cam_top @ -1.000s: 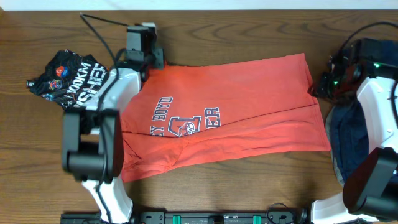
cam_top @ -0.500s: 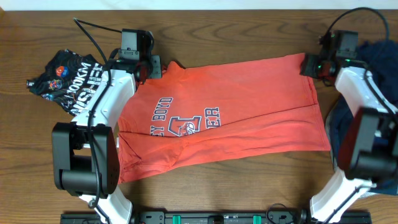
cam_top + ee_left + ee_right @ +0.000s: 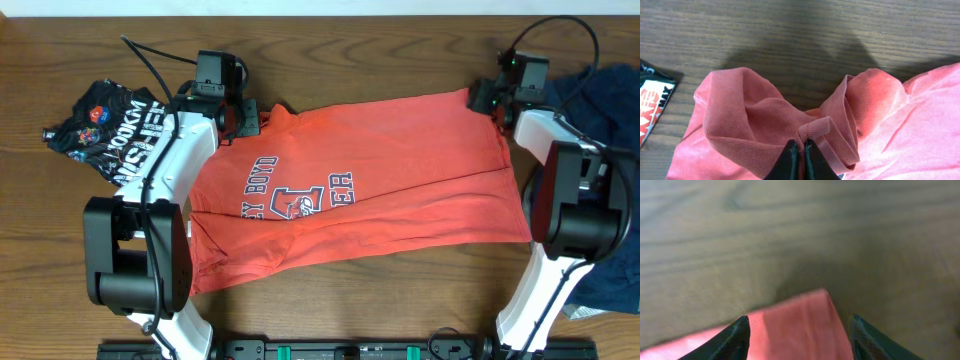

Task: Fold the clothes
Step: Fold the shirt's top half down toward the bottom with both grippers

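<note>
You are looking down at a wooden table (image 3: 400, 300) with 1 coral-red T-shirt (image 3: 400, 170) lying spread across its middle, wrinkled and only partly flat. Its navy-and-white lettering (image 3: 295, 195) is facing up on the left half.

Your left gripper (image 3: 240, 115) is sitting at the shirt's far left corner. In the left wrist view, its 2 fingers (image 3: 790, 157) are pressing together and pinching a bunched fold of ribbed red fabric, which is puffing up on both sides of the grip.

Your right gripper (image 3: 487, 97) is sitting at the shirt's far right corner. In the right wrist view, its 2 fingers (image 3: 740, 335) are standing spread apart, and the pointed red corner of the shirt is lying between them on the wood. You cannot tell whether either finger is touching the cloth.

A black printed T-shirt (image 3: 105, 135) is lying crumpled at the far left, just beside the left arm and apart from the red shirt. Navy clothes (image 3: 610, 90) are lying heaped along the right edge, behind and beside the right arm.
</note>
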You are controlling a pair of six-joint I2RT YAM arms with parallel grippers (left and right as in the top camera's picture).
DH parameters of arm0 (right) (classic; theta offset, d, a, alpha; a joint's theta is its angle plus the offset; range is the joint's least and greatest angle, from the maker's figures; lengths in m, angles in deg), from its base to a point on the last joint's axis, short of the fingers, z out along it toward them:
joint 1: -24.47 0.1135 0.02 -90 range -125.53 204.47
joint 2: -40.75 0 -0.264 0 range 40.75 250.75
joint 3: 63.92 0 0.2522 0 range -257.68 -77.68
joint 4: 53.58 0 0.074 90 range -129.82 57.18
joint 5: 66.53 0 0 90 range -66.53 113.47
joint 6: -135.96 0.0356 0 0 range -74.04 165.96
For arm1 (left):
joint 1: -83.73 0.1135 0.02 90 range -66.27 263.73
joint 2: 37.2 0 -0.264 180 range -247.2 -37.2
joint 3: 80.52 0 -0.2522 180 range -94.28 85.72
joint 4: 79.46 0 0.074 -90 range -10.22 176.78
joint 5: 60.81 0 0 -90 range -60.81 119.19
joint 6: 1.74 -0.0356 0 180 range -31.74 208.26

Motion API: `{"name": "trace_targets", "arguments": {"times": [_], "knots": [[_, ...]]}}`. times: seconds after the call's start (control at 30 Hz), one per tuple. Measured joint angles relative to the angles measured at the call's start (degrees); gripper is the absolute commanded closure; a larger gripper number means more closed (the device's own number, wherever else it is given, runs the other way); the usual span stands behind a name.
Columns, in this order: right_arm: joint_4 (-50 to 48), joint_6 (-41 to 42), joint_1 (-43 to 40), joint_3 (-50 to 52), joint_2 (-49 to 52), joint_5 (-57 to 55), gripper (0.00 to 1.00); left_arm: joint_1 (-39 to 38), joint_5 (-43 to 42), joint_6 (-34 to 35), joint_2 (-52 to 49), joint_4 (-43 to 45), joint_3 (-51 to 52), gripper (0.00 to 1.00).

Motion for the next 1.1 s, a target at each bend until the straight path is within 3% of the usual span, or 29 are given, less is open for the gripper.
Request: {"name": "trace_targets", "arguments": {"times": [0.33,0.43,0.5,0.57,0.63,1.1], "knots": [[-2.99,1.81,1.38,-0.24,2.8,-4.17,0.38,0.0,0.0,0.37,0.0,-0.7,-0.02,0.94],[-3.96,2.34,1.36,-0.24,3.02,-5.42,0.44,0.0,0.0,0.39,0.0,-0.7,0.0,0.94],[-4.5,2.78,1.36,-0.22,3.15,-5.92,0.55,0.0,0.0,0.39,0.0,-0.7,-0.02,0.94],[-4.92,3.13,1.36,-0.24,3.19,-6.1,0.82,0.0,0.0,0.39,0.0,-0.7,0.0,0.94],[-4.9,3.41,1.38,-0.24,3.23,-6.43,0.97,0.0,0.0,0.39,0.0,-0.7,0.0,0.94],[-1.25,3.8,1.84,-0.68,2.97,-7.26,0.99,0.0,0.0,0.39,0.55,-0.98,0.0,0.94]]}}
